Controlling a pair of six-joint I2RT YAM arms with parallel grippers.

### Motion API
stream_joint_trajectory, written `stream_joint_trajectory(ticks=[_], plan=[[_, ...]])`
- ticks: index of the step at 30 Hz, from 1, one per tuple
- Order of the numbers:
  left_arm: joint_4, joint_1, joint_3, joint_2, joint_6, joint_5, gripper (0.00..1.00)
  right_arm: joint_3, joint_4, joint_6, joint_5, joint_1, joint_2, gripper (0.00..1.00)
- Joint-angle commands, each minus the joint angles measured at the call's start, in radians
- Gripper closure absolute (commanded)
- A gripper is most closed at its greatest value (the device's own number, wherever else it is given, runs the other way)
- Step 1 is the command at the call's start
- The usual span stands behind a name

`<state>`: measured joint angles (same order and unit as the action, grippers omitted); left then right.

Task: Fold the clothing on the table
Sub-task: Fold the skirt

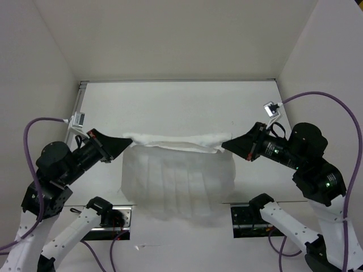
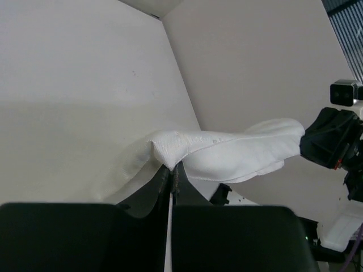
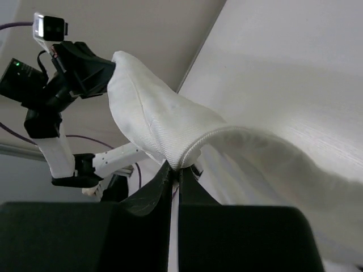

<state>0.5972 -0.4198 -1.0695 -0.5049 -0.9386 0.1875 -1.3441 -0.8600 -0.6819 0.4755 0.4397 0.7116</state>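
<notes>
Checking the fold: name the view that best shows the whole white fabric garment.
Top external: the thin white fabric garment hangs full width between the left hand and right hand. Both wrist views show only its pinched top edge, stretching toward the opposite hand.

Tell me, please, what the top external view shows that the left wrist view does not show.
Only the top view: the whole clothing, with its creased lower part hanging below the held edge, and the left arm itself. Only the left wrist view: up close, the left pincer shut on a folded corner of the cloth. Both: the upper edge stretched between the left pincer and the right pincer, each shut on one end.
</notes>
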Motion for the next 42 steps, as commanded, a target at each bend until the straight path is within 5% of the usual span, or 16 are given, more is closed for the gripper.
stream_joint_trajectory(ticks=[1, 9, 13, 18, 25, 33, 42], plan=[[-0.036, 0.006, -0.003, -0.134, 0.024, -0.118, 1.0, 0.104, 0.163, -0.062, -0.029, 0.016, 0.077, 1.0], [-0.261, 0.094, -0.052, -0.8, 0.129, -0.109, 1.0, 0.163, 0.38, 0.039, 0.049, -0.195, 0.494, 1.0], [-0.313, 0.153, -0.231, -1.135, 0.175, -0.054, 1.0, 0.09, 0.429, 0.102, 0.11, -0.292, 0.721, 1.0], [-0.323, 0.193, -0.446, -1.371, 0.19, 0.009, 1.0, -0.038, 0.501, 0.154, 0.143, -0.386, 0.96, 1.0], [-0.292, 0.231, -0.6, -1.404, 0.184, 0.124, 1.0, -0.122, 0.441, 0.174, 0.172, -0.42, 1.029, 1.0], [-0.359, 0.211, -0.255, -1.106, 0.11, 0.159, 1.0, -0.132, 0.284, 0.235, 0.172, -0.487, 1.02, 1.0], [-0.359, 0.181, -0.008, -1.084, 0.11, 0.168, 1.0, -0.064, 0.072, 0.323, 0.085, -0.509, 1.125, 1.0]])
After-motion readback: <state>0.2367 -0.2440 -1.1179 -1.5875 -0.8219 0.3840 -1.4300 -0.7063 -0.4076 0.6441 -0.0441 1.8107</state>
